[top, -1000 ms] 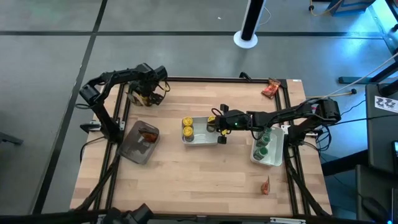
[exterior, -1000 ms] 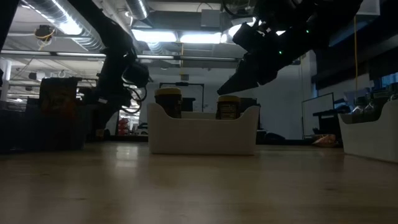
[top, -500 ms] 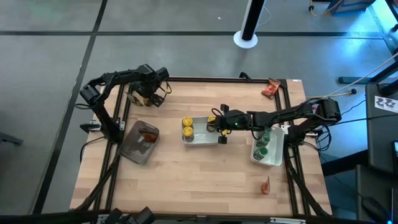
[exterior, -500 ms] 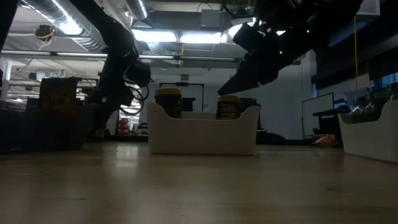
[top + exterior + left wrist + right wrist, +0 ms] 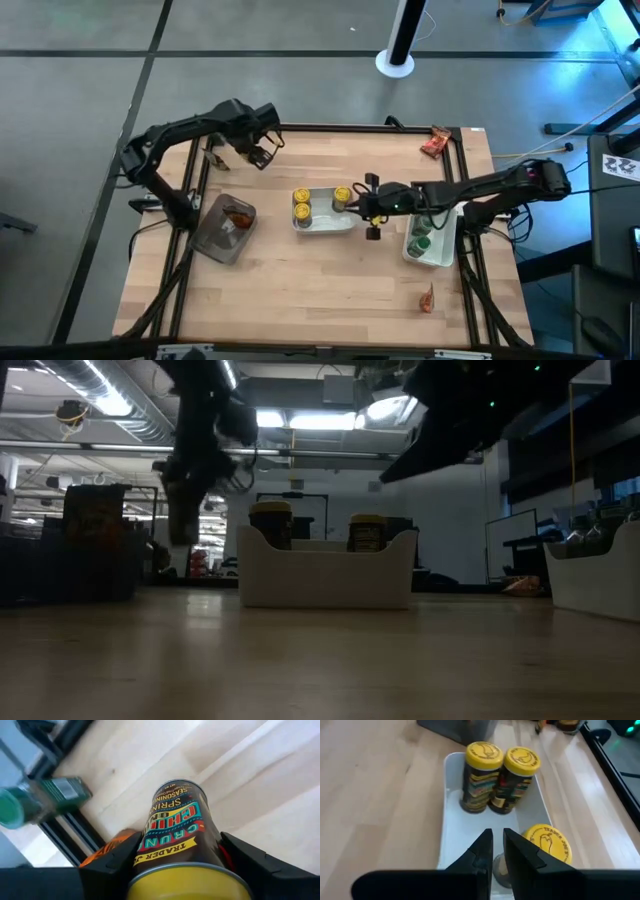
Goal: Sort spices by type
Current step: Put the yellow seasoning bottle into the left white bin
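My left end effector (image 5: 175, 870) is at about 11 o'clock on the table (image 5: 300, 270), and its fingers are closed around a yellow-lid jar (image 5: 177, 840), which I hold above the wood. Near it, at the table edge, a green-lid jar (image 5: 35, 802) stands upright, and something orange shows just beside my fingers; I cannot tell if it is a packet.

My right end effector (image 5: 496, 851) hovers at the right end of the middle white tray (image 5: 451, 820), near the table centre. Its fingers are almost together, with only a thin gap, and they hold nothing.

In this middle tray three jars with yellow lids (image 5: 500, 780) stand already. In the right white tray (image 5: 440, 255), at about 3 o'clock, green-lid jars (image 5: 422, 238) are collected. The grey bin (image 5: 222, 230) at 9 o'clock holds something red-orange.

I judge the sorting to be more than half done. Still outside are the jar in my grip, the upright green jar, one red-orange packet (image 5: 433, 142) at 1 o'clock and another packet (image 5: 427, 298) at 5 o'clock.
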`<state>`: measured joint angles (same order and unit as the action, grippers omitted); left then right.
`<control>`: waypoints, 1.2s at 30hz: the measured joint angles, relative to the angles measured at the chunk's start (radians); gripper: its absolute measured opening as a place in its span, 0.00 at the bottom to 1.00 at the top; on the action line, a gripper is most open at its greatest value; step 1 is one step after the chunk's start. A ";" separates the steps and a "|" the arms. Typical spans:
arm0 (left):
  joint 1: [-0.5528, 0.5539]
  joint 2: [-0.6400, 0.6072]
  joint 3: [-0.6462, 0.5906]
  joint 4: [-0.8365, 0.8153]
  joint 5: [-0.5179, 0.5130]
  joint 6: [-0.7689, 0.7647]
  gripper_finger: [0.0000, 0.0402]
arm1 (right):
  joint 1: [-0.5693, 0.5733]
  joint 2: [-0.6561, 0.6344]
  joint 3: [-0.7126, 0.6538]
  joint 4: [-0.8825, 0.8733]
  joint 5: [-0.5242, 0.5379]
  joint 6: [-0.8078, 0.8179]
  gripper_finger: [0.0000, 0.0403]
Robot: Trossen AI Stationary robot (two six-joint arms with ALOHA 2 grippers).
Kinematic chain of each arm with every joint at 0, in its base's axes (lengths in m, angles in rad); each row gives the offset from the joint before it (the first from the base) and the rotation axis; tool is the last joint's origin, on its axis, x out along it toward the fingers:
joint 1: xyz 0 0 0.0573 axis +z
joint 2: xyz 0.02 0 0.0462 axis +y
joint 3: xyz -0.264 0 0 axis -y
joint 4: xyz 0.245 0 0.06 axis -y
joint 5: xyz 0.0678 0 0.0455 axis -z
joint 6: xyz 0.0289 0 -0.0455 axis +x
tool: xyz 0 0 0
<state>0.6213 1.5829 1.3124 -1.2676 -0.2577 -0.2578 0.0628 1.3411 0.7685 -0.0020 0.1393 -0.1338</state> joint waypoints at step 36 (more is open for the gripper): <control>-0.620 0.076 0.212 0.380 0.127 0.083 0.55 | 0.029 -0.032 0.001 0.064 0.015 0.097 0.11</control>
<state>0.0014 1.6587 1.5248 -0.8875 -0.1309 -0.1749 0.0914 1.3094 0.7692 0.0618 0.1539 -0.0368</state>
